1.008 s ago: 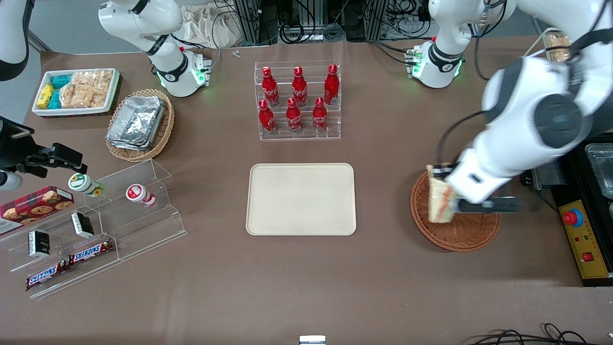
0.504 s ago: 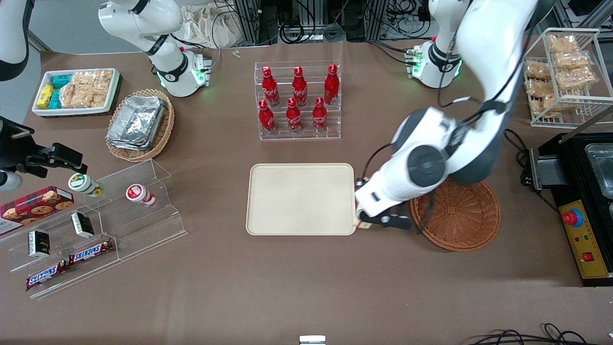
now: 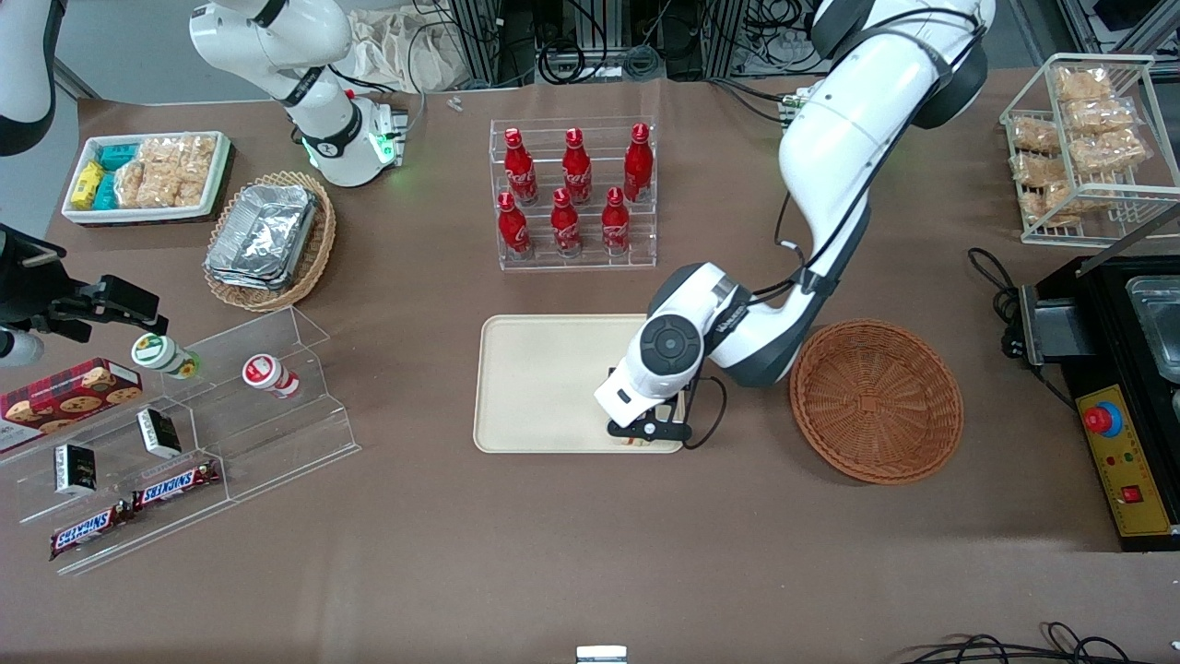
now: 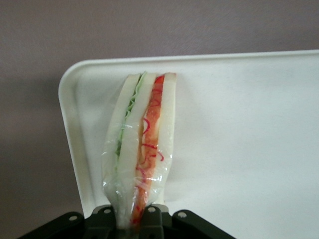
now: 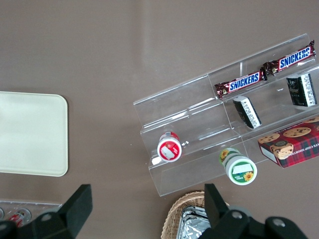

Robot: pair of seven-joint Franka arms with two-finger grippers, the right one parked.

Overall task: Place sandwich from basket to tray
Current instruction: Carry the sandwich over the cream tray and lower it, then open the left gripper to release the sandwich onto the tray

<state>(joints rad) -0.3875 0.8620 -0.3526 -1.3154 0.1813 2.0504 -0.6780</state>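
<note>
Holding the sandwich (image 4: 142,149) tight by one end, the hand (image 3: 648,432) is over the corner of the tray (image 3: 544,383) that is nearest the front camera and closest to the basket (image 3: 876,401). Its fingers pinch the clear wrap, and the sandwich points down at the tray with its white bread, green bits and red bits showing. You cannot tell if the sandwich touches the tray. The round brown basket sits on the counter (image 3: 590,553) just beside the tray, toward the working arm's end. Red bottles (image 3: 573,189) stand in a clear rack farther from the front camera than the tray.
</note>
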